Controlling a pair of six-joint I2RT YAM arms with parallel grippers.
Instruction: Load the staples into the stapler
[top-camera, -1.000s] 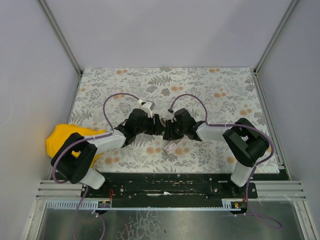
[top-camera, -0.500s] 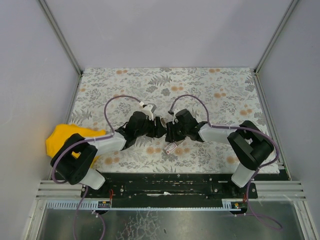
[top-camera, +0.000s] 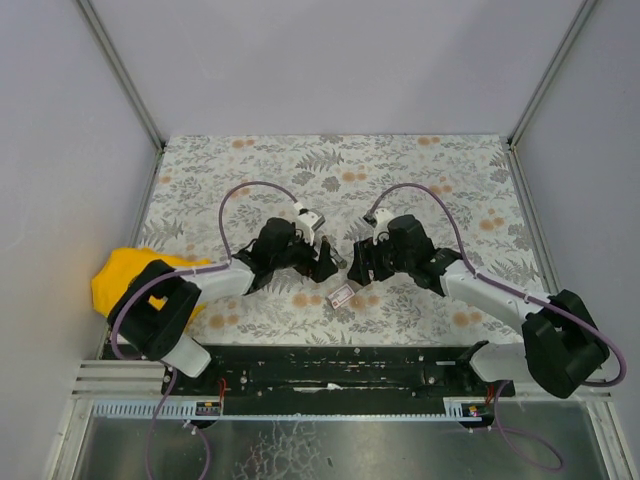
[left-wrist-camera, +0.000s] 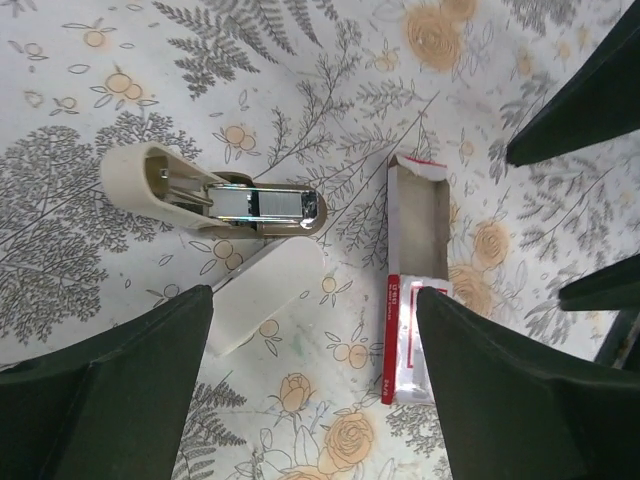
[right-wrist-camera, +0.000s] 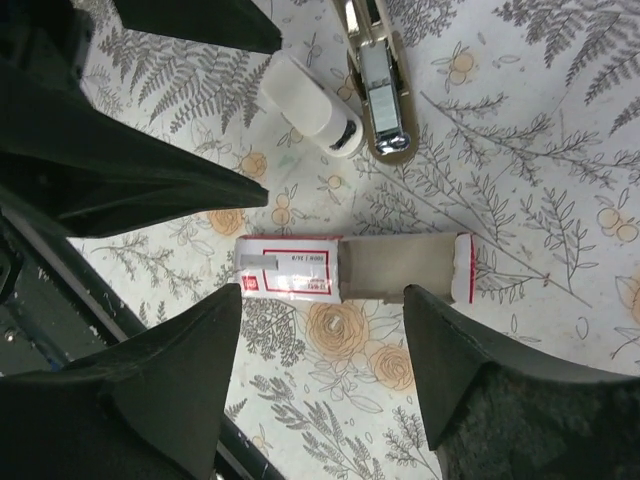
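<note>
- Currently, my left hand (left-wrist-camera: 312, 300): fingers spread, empty, above the stapler (left-wrist-camera: 250, 205), which lies hinged open on the surface (left-wrist-camera: 300, 60).
- My right hand (right-wrist-camera: 322, 295): spread, empty, over the staples (right-wrist-camera: 290, 270).
- Staples: tray slid partly out, just beside the stapler.

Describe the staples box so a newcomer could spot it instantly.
Start at the floral table mat and go toward the middle of its near edge. There, beside the opened cream stapler, lies the staples carton. Unlike the rounded stapler, it is a small flat white box with red print, its grey tray slid partly out one end.
</note>
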